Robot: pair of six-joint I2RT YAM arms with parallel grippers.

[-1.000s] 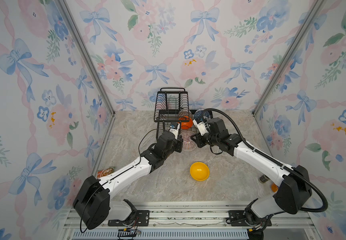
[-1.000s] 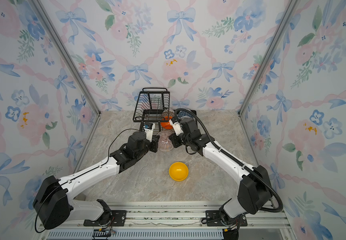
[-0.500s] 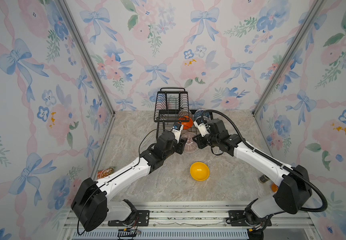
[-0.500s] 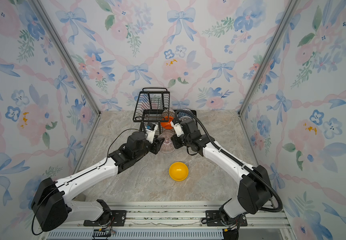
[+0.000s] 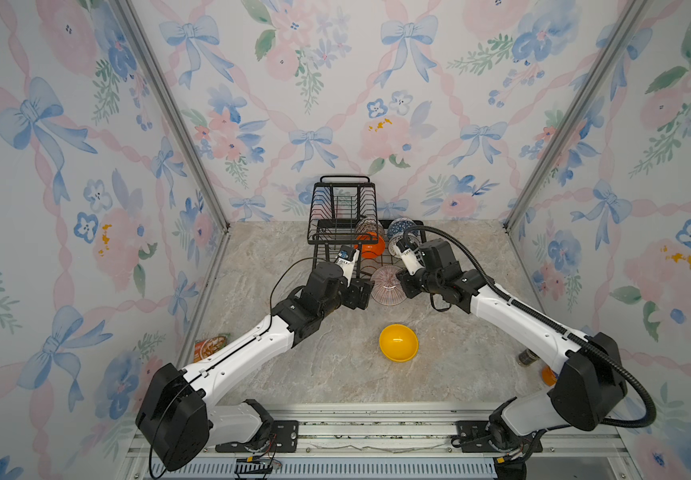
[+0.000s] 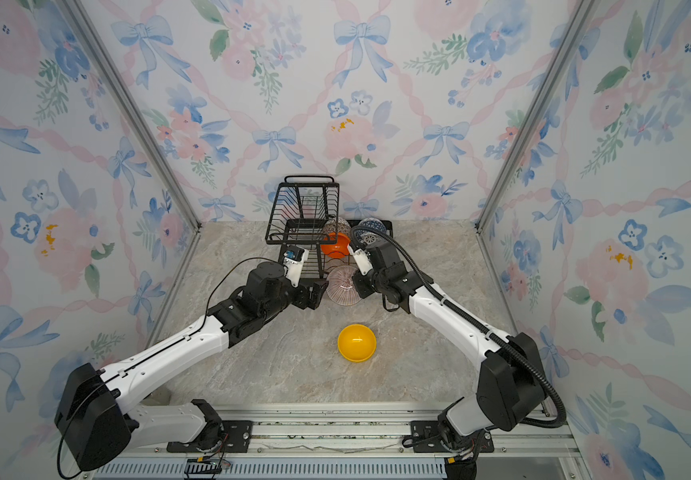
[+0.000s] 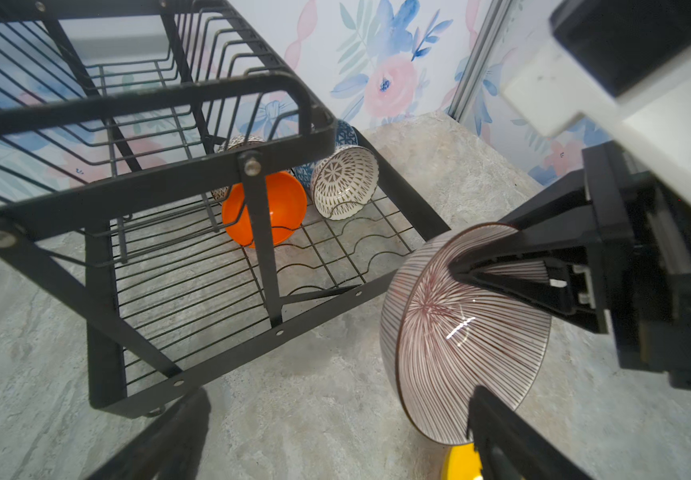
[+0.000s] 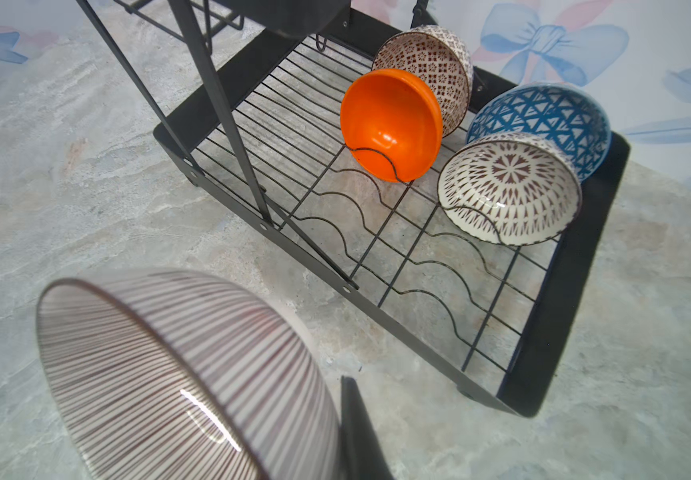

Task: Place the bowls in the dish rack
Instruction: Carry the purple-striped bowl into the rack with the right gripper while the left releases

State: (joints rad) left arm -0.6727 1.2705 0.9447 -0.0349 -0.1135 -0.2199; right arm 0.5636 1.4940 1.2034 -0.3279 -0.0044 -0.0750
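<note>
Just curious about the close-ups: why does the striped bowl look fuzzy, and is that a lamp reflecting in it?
Right wrist view: the striped bowl sits close to the lens and looks soft, with a white glare streak; the rack is sharp. Left wrist view: crisper bowl, small glint.

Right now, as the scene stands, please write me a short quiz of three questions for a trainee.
1. True or false: the yellow bowl lies in the dish rack.
2. How many bowls stand in the rack's lower tray?
3. The pink-striped bowl is: A in the rack; B stacked on the yellow bowl; C clamped by the right gripper.
Key: 1 false; 2 four; 3 C.
</note>
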